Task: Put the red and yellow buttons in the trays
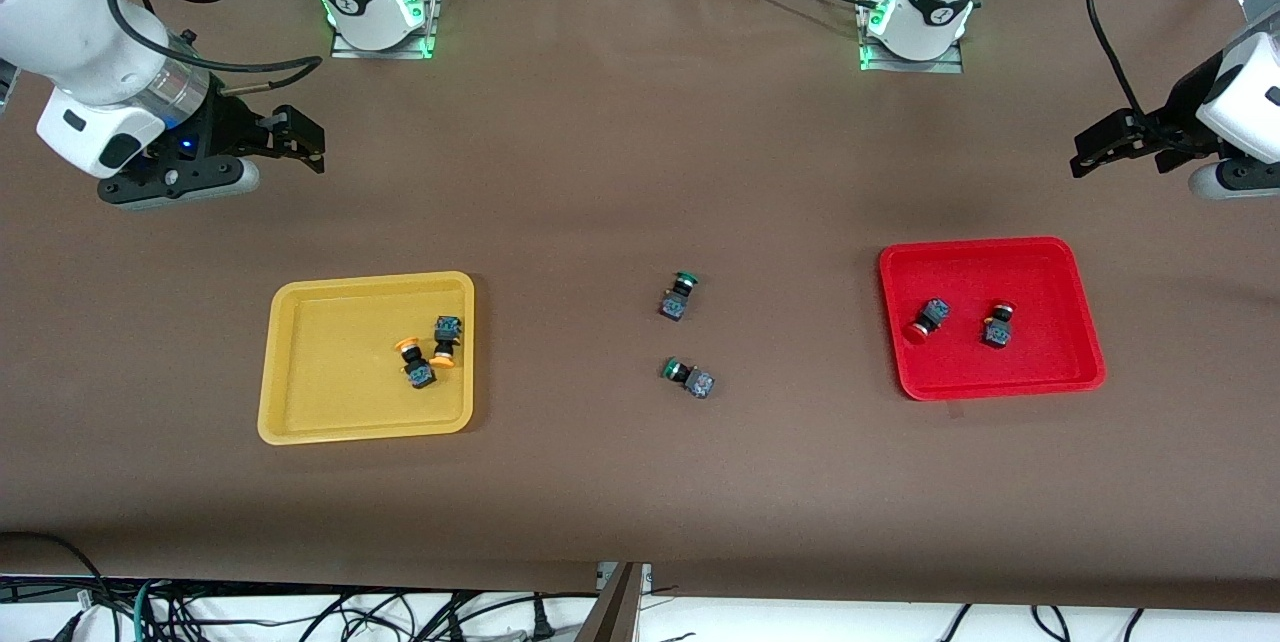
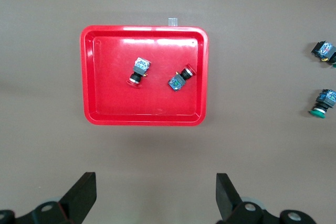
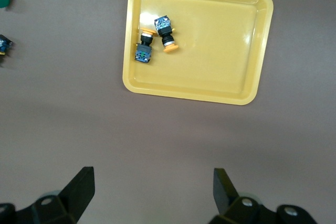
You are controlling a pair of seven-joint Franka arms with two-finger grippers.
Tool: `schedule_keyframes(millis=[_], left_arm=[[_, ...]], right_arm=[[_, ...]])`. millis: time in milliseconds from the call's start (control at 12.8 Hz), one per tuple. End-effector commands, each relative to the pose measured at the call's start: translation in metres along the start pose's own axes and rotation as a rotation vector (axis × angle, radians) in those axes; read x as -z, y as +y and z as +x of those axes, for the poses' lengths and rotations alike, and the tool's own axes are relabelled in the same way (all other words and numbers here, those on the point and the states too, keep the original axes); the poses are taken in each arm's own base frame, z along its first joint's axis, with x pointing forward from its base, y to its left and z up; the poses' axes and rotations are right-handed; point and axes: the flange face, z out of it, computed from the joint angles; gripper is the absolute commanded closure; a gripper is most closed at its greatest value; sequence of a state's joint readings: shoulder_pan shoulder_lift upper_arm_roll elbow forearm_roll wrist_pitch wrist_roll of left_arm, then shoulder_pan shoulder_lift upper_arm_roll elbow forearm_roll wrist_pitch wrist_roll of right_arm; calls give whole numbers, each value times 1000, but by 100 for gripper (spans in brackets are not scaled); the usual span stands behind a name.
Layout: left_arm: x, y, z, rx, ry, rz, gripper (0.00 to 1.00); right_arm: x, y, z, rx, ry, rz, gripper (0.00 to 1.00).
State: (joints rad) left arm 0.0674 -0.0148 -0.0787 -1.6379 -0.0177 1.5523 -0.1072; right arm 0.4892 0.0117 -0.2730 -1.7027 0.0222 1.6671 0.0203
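Two yellow buttons (image 1: 447, 341) (image 1: 413, 363) lie side by side in the yellow tray (image 1: 330, 392), also in the right wrist view (image 3: 167, 34) (image 3: 143, 48). Two red buttons (image 1: 928, 317) (image 1: 998, 324) lie in the red tray (image 1: 1060, 267), also in the left wrist view (image 2: 138, 71) (image 2: 181, 78). My left gripper (image 1: 1085, 157) is open and empty, up over bare table at the left arm's end. My right gripper (image 1: 305, 137) is open and empty, up over bare table at the right arm's end.
Two green-capped buttons (image 1: 680, 295) (image 1: 689, 377) lie on the brown table between the trays. The yellow tray shows in the right wrist view (image 3: 220, 85), the red tray in the left wrist view (image 2: 105, 108). Cables hang below the table's near edge.
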Motion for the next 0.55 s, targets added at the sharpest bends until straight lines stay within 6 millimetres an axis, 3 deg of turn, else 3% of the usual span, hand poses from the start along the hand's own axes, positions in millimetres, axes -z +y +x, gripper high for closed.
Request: schedule_keyframes(millis=[0,156,469], left_arm=[[5,4,-4,-5,-5,-15,0],[5,4,-4,-5,-5,-16,0],[5,4,-4,-5,-5,-16,0]], right_arm=[[8,15,-4,3,23,-13,0],[9,31,-3,-25,26,-9,0],[20,32,3,-21,34,-9,0]])
